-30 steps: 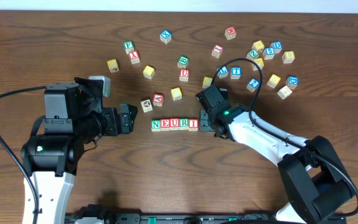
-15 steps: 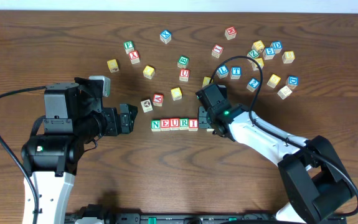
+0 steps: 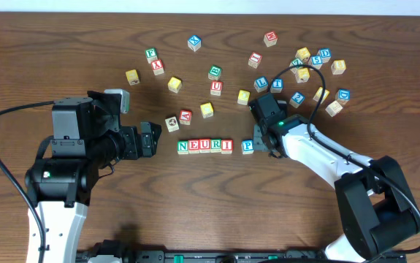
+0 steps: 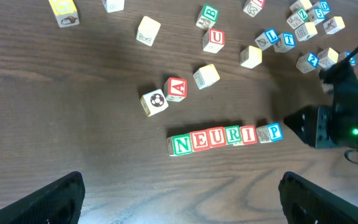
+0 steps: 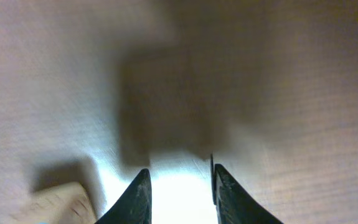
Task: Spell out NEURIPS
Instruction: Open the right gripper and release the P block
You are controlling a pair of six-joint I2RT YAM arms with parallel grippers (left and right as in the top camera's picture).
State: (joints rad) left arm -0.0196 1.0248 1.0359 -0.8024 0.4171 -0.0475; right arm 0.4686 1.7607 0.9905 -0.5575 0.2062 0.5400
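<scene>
— Where was the right gripper (image 5: 177,180)?
— Its fingers stood a little apart with nothing between them, just up and right of the P cube (image 3: 247,146). The left gripper (image 4: 182,199) hung wide apart and empty at frame left.
— And the word?
— The NEURI row (image 3: 204,146) sat mid-frame on the bench (image 3: 63,44). P stood a small gap right of the I, not flush.
— How would a cube handle?
— Light, rigid wood, I'd judge. Pinch two opposite flat sides, low down, because it would probably slide.
— Anything unclear?
— The right wrist view was blurred. The blue-lettered cube next to the D in the upper-right scatter (image 3: 302,53) carried the S.
</scene>
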